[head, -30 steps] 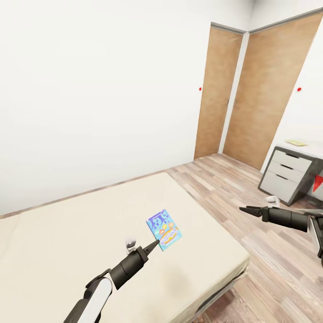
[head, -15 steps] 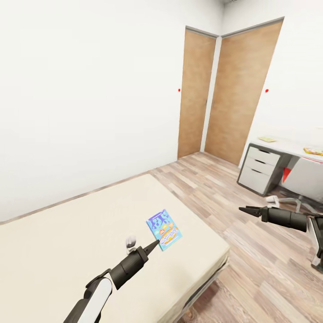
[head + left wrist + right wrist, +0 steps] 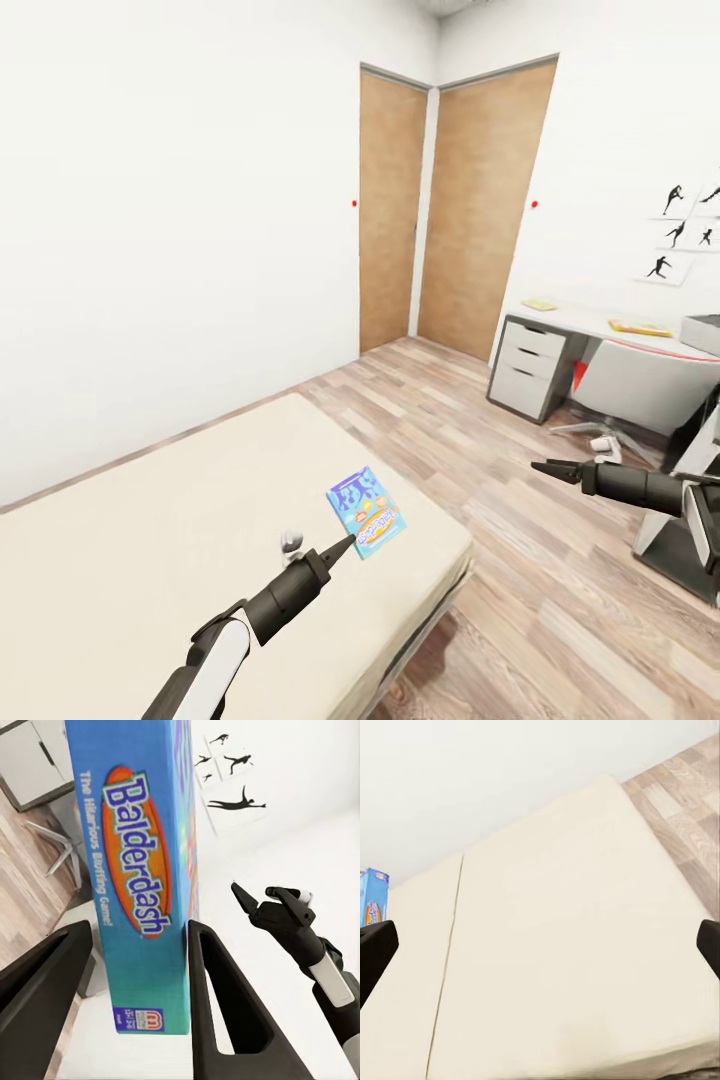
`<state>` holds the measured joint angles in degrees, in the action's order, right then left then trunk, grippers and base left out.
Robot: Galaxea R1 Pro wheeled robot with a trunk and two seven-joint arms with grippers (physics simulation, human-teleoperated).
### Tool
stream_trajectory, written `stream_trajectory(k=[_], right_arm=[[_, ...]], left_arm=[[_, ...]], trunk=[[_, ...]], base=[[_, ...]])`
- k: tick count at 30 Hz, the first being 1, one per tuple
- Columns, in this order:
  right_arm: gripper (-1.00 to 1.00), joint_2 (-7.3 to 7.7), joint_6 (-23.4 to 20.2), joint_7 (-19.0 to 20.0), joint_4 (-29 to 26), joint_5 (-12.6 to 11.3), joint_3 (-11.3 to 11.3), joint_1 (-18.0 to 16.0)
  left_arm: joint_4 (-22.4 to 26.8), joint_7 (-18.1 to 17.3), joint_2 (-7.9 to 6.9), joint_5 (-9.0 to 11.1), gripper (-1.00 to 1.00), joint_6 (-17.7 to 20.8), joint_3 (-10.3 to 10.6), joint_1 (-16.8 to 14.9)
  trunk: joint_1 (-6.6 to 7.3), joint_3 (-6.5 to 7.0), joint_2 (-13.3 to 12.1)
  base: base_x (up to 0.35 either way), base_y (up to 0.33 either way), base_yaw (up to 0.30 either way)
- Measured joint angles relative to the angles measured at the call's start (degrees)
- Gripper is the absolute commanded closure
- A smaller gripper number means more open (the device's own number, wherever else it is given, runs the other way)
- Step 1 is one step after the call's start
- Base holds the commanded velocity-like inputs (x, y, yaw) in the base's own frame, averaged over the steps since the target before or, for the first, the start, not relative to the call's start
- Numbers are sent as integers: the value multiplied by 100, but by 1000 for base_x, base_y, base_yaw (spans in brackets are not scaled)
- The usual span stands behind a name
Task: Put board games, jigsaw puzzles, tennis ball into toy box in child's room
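Note:
My left gripper (image 3: 350,541) is shut on a blue Balderdash board game (image 3: 366,512), holding it upright in the air above the bed (image 3: 150,530). In the left wrist view the box (image 3: 135,870) stands between the two dark fingers (image 3: 217,1005). My right gripper (image 3: 541,466) hangs open and empty over the wood floor, its fingertips (image 3: 375,945) far apart. The white table (image 3: 590,322) stands at the right wall with flat yellow items (image 3: 640,327) on it and a grey box (image 3: 703,333) at the picture's edge.
A white swivel chair (image 3: 640,385) stands in front of the table, beside its grey drawer unit (image 3: 528,370). Two wooden doors (image 3: 390,210) meet in the far corner. Bare wood floor (image 3: 450,420) lies between the bed and the table.
The whole view has swung to the right, so the camera has moved. More of the table and chair, and the wall pictures, have come into sight. Both arms keep their pose, and the game stays held.

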<state>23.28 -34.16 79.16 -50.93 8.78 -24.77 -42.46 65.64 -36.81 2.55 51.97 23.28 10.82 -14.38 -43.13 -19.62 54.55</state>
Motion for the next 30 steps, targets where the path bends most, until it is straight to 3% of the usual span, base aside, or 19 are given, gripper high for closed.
stream_trajectory(k=[20,26,30], right_arm=[[-100,-17,0,-16,35,41,20,5],[-100,-241,0,-32,81,81,56,14],[-100,-630,3,-61,136,231,138,29]], left_arm=[[0,0,0,-1,100,0,2,0],[0,0,0,0,100,0,1,0],[1,-1,0,-1,100,-1,1,0]], trunk=[[440,360,-803],[572,468,-1044],[660,539,-1206]], base=[[0,0,-264],[0,0,-264],[0,0,-240]])
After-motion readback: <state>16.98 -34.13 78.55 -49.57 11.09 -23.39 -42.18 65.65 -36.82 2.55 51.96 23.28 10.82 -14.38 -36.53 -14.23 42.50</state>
